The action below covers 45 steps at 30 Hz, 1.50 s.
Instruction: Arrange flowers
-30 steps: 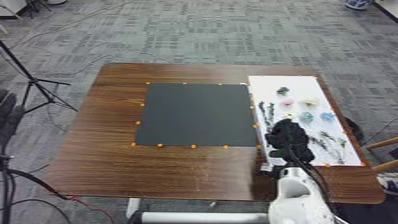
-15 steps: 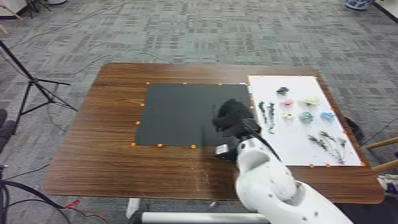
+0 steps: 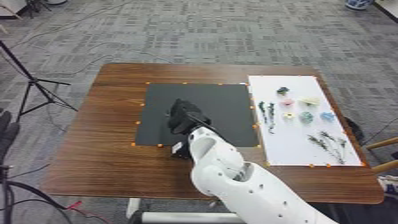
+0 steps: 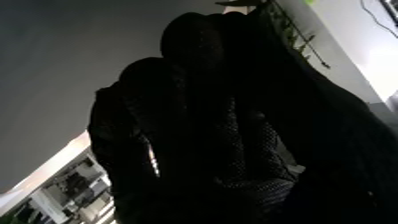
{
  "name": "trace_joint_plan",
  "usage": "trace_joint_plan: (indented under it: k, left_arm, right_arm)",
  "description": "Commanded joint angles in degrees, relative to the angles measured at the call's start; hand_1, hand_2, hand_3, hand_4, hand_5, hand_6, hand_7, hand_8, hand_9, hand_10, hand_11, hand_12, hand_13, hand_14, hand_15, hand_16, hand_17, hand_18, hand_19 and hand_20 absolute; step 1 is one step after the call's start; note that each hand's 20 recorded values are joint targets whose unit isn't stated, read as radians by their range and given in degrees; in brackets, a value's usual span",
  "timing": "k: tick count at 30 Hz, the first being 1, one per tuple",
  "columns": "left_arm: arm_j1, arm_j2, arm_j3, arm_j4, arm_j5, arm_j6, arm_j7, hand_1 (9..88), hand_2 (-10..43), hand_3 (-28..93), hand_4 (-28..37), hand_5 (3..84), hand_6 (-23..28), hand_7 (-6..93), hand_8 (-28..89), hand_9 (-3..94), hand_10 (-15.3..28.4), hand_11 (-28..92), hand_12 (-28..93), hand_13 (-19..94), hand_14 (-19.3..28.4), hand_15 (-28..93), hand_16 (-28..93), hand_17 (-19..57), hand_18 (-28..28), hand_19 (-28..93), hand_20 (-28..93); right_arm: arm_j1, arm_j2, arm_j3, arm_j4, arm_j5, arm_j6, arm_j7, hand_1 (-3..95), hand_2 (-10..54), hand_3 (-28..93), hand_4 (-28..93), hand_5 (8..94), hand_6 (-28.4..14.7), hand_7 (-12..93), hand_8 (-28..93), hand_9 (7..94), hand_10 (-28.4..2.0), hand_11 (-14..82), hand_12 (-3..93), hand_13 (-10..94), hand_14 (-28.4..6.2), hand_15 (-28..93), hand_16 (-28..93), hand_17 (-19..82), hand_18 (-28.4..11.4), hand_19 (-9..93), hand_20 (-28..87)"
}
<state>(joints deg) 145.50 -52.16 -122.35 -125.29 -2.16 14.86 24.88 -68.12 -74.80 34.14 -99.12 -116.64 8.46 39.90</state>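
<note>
Brown table (image 3: 98, 120) with 1 black mat (image 3: 229, 105); above it, the right hand (image 3: 184, 116) clamps 1 leafy sprig (image 4: 305, 47). How the left hand (image 3: 7, 131) stands, I cannot tell.

OK, did a headcount on the white board (image 3: 293, 152), of which there's one. Flower heads: five total, so one pink bloom (image 3: 287, 102), one cream bloom (image 3: 309, 101), one small yellow bloom (image 3: 289, 115), one grey-green bloom (image 3: 306, 117) and one blue bloom (image 3: 327, 116). Plus one dark green clump (image 3: 282, 91). Long dark stems (image 3: 271, 120): two. Thin branching sprigs (image 3: 329, 145): more than one, but they overlap, so no exact number from me. At least one leafy stem (image 4: 300, 42) in the right wrist view. Black sheets (image 3: 160, 115): one. Tables (image 3: 115, 170): one.
</note>
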Motion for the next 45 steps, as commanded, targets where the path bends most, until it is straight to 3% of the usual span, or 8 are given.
trace_joint_plan:
  k: [1,7,11,16,27,29,34,45]
  left_arm:
    - [-1.07,1.29,1.17,0.19,-0.11,0.42,1.26,22.8,18.3,67,-28.3,35.8,6.7,4.1,-7,31.8,11.6,9,8,19,9.1,15,-6,-2.5,4.6,14,9]
    - [-2.25,1.75,2.13,0.45,0.45,0.13,0.94,22.8,18.1,67,-28.3,35.8,6.6,4.2,-7,31.7,11.5,8,8,19,9.0,14,-6,-2.4,4.5,13,9]
    - [-1.2,1.39,2.13,0.04,-0.03,0.44,1.94,22.7,18.1,68,-28.3,35.9,6.6,4.2,-7,31.6,11.5,8,8,19,8.9,14,-6,-2.4,4.4,13,9]
    - [-2.32,1.91,2.88,0.42,0.3,-0.28,1.97,22.7,17.9,68,-28.3,35.9,6.6,4.5,-7,31.6,11.5,8,8,19,8.7,14,-6,-2.3,4.4,13,9]
    - [-4.22,2.31,4.13,1.22,0.25,-0.12,1.5,22.7,17.7,68,-28.3,35.9,6.6,4.7,-7,31.4,11.4,8,8,19,8.7,14,-5,-2.3,4.4,13,9]
    - [-4.34,2.13,4.02,1.18,1.62,0.69,0.81,22.7,17.7,68,-28.3,35.9,6.6,4.7,-7,31.3,11.5,8,8,19,8.7,14,-5,-2.3,4.3,13,9]
    - [-4.69,2.39,3.9,1.36,1.65,0.39,0.87,22.6,17.5,68,-28.3,35.8,6.6,4.9,-7,30.9,11.5,9,9,19,9.5,14,-5,-2.4,4.4,13,9]
    - [-5.4,2.66,4.23,1.5,1.68,0.06,0.9,23.4,16.0,69,-28.3,35.4,6.8,5.0,-7,30.6,11.6,9,9,19,9.9,14,-4,-2.7,4.9,13,9]
  right_arm:
    - [1.31,-4.15,-3.5,3.63,-3.21,-2.02,1.47,55.4,-9.5,80,-21,72.8,1.7,56,15,90.5,-7.0,21.2,52.9,78,-6.4,53,51,40,-28.4,88,38]
    - [1.47,-5.53,-4.7,6.48,-5.09,-0.87,1.7,55.4,-9.5,80,-22,72.7,1.7,56,15,90.6,-6.8,21.2,52.8,78,-6.4,53,51,40,-28.4,88,38]
    - [1.71,-7.07,-5.09,9.58,-8.52,0.23,0.25,55.3,-9.5,80,-23,72.6,1.9,56,15,90.9,-6.5,21.0,52.2,78,-6.3,53,51,41,-28.4,88,37]
    - [2.31,-7.34,-6.15,10.94,-9.91,2.28,0.38,54.7,-9.5,81,-23,72.3,2.3,57,15,91.6,-6.2,21.1,51.9,79,-6.3,53,50,41,-28.4,89,37]
    - [1.42,-6.81,-8.07,11.91,-16.87,3.53,0.46,53.8,-9.5,79,-25,72.0,2.1,57,15,92.3,-6.4,21.6,52.5,80,-7.6,54,49,42,-28.4,90,37]
    - [1.49,-6.45,-8.78,12.35,-19.29,4.22,-0.19,53.1,-9.5,79,-26,71.4,1.6,58,15,91.6,-6.9,22.3,53.8,79,-8.9,56,48,41,-28.4,90,36]
    - [0.72,-6.84,-7.87,12.43,-18.48,3.33,0.25,50.6,-9.5,75,-28,68.8,0.5,59,15,87.8,-8.2,28.2,53.3,77,-11.3,63,40,40,-28.4,90,37]
    - [0.08,-6.86,-7.39,13.56,-21.19,0.94,0.28,48.2,-9.5,71,-28,63.2,-0.9,61,13,80.9,-11.2,41.7,46.0,74,-12.1,66,40,38,-28.4,89,37]
